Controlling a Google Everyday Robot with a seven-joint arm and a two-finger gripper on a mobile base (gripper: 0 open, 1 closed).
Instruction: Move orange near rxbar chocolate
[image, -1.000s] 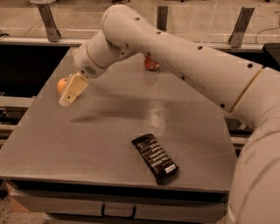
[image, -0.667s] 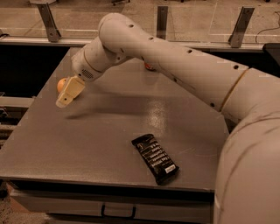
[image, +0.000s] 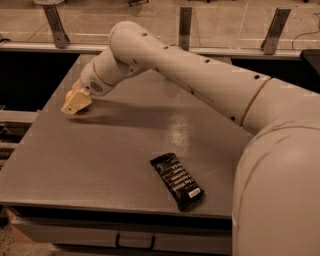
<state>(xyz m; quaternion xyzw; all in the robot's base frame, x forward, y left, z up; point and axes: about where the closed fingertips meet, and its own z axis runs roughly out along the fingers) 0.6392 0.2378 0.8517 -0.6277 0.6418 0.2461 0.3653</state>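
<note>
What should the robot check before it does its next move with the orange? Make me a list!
1. Gripper is right at the orange, at the far left of the table: ok.
2. Orange is held by the gripper: cannot tell, the gripper hides most of it.
3. Rxbar chocolate is in plain sight, lying flat near the table's front edge: ok.
4. Orange is near the rxbar chocolate: not ok, they lie far apart, at opposite parts of the table.
5. Arm is not over the rxbar chocolate: ok, it reaches across the back of the table.
</note>
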